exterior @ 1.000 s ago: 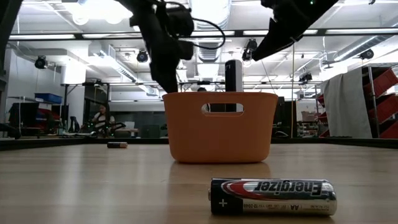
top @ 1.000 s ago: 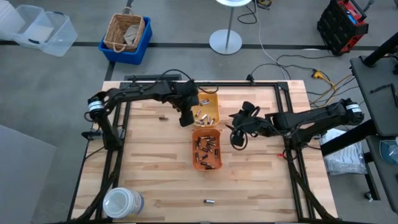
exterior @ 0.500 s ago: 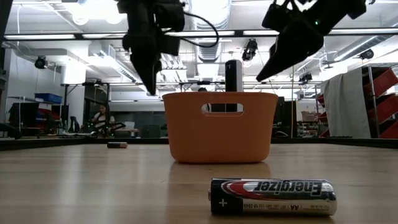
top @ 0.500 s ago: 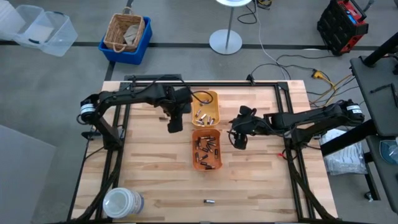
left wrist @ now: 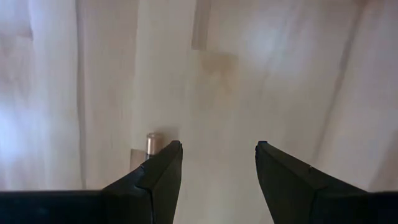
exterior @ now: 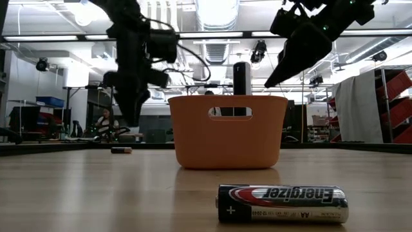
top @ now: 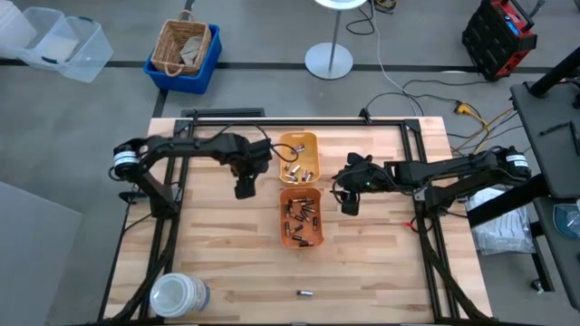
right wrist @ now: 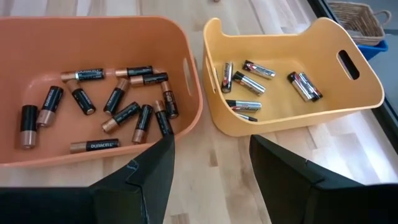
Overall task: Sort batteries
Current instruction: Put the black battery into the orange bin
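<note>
While your left gripper (top: 243,189) hung over bare wood at about nine o'clock from the yellow tray (top: 299,157), its fingers stood apart with nothing between them, and your right gripper (top: 350,205), likewise spread and empty, waited at three o'clock from the orange tray (top: 302,216). A stray battery (left wrist: 151,142) lay flat on the table (top: 381,263) just beside the tip of one left finger, outside the gap, at roughly ten o'clock from it in the wrist view. Another loose battery (top: 306,293) rested well apart, at six o'clock from the orange tray, while the rest sat sorted in the two trays. Such cells looked small, rigid and light, with smooth round sides likely to roll or slip; you would probably do best pinching one across its middle, jaws square to its length.
</note>
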Controlling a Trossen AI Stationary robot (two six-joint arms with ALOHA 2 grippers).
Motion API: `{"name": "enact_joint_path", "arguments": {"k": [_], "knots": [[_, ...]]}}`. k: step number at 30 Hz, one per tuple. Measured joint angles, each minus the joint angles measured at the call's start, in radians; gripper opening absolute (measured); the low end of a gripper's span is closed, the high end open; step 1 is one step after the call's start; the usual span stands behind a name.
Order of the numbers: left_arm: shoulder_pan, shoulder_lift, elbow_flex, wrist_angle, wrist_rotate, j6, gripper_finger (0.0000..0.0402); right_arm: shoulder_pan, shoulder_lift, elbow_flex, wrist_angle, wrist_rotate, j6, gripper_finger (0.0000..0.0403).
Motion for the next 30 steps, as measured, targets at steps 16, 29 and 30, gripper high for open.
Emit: {"name": "enact_joint_path", "arguments": {"k": [16,29,30], "knots": [[0.133,-0.052,-0.255,0.308,-0.110,0.151,0.0182,0.000,0.000,0.000,0.006,-0.002,0.052,0.0201],[0.178,-0.038,-0.331,0.363,-0.068,0.188,0.0182,-0.001,0.000,0.003,0.011,-0.002,0.040,0.0201],[0.178,-0.039,-0.340,0.377,-0.063,0.188,0.0182,-0.002,0.000,0.003,0.014,-0.001,0.035,0.0201]]}}
